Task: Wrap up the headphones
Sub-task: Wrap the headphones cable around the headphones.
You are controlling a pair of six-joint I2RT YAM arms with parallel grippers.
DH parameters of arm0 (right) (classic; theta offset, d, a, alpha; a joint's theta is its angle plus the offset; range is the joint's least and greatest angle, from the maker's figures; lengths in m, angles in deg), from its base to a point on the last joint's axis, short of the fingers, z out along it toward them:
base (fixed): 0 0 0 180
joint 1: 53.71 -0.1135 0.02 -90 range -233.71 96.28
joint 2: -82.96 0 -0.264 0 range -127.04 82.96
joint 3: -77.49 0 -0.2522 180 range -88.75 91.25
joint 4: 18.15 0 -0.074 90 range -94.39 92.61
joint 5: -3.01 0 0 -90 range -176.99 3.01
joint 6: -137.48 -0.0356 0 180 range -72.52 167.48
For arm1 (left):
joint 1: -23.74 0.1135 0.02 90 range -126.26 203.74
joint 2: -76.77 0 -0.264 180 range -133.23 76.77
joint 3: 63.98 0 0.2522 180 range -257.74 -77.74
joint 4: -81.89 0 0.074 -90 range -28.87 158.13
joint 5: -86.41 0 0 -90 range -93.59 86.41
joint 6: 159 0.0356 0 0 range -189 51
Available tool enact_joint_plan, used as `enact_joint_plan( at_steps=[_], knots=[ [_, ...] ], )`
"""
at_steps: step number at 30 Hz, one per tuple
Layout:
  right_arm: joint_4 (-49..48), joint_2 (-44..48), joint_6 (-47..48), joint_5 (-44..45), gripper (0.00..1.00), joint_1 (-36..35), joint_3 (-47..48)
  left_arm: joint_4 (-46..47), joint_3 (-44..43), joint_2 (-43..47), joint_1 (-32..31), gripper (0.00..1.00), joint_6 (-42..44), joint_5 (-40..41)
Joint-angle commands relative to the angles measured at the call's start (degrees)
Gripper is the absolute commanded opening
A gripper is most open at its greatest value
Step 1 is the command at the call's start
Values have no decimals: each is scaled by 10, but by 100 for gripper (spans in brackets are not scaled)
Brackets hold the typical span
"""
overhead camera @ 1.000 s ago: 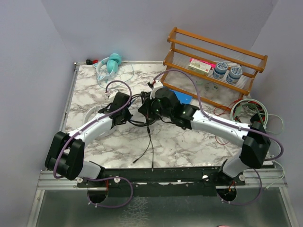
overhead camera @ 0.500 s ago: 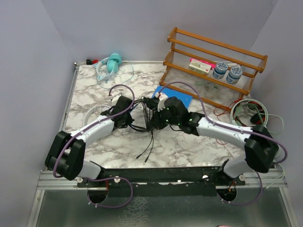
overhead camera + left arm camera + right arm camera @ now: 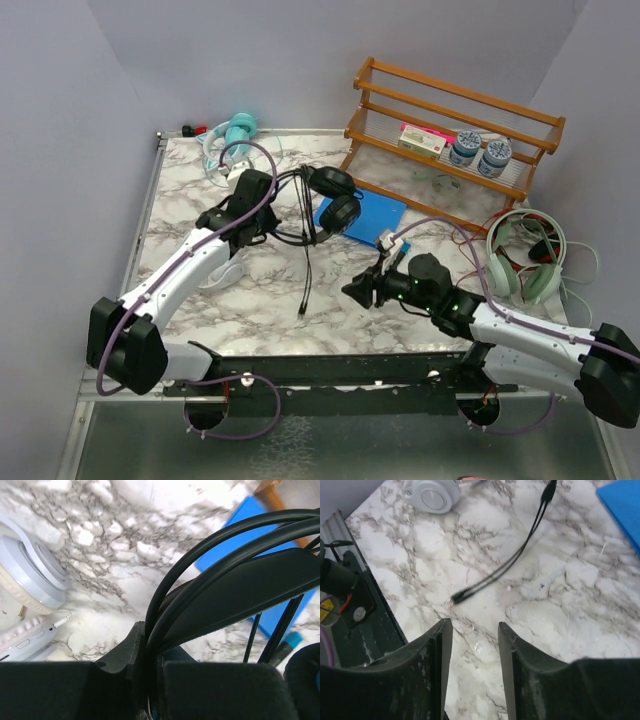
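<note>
My left gripper [image 3: 266, 216] is clamped on the band of the black headset [image 3: 334, 184], holding it up over the far middle of the table [image 3: 400, 300], its two cups hanging above the near edge of a blue pad [image 3: 375, 212]. The wrist view shows the band pinched between the fingers, so the grip looks sound. I judge the headset to be light, with a stiff, springy band. The band is the right place to hold it, since the cups are padded and could swivel or slip. The cable [image 3: 305, 262] is the awkward part, being thin, limp and easily snagged. It droops from the headset above the marble, its plug ends [image 3: 461, 596] dangling loose in front of my right gripper [image 3: 472, 627]. That gripper is spread wide with nothing in it, low over the near middle of the table. I would take the cable a little up from the plugs, where it hangs free and there is room to close on it. The white headset [image 3: 30, 577] lies on the table beside my left arm, and the teal one [image 3: 237, 133] sits at the far left corner. A green headset [image 3: 525, 255] rests off to the right. The wooden rack [image 3: 455, 100] at the back holds a small box [image 3: 421, 139] and two lidded tubs [image 3: 480, 152]. I cannot tell what is inside them.
</note>
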Motion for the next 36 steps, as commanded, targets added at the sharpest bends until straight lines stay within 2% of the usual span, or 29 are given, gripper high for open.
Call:
enact_joint_plan(
  at_steps=[1,6,8,12,16,21,25,32,36],
  knots=[
    [-150,19,-16,32,57,-3,-81,-31,-60,51,3,0,10,-13],
    [-340,-30,-10,1,88,-2,-143,-88,-138,62,3,0,10,-67],
    [-412,-62,-21,0,93,-2,-155,-106,-164,67,3,0,9,-81],
    [-496,-139,-22,14,93,-3,-142,-138,-208,76,3,0,12,-97],
    [-610,-230,-51,4,87,9,-122,-171,-247,77,3,0,16,-100],
    [-661,-317,-83,-7,78,15,-65,-189,-273,82,2,0,18,-108],
    [-664,-364,-92,28,72,15,-24,-192,-282,84,2,0,14,-120],
    [-596,-424,-89,129,87,16,38,-194,-299,82,2,0,15,-130],
    [-582,-467,-104,146,88,22,69,-194,-302,78,2,0,14,-130]
  ],
)
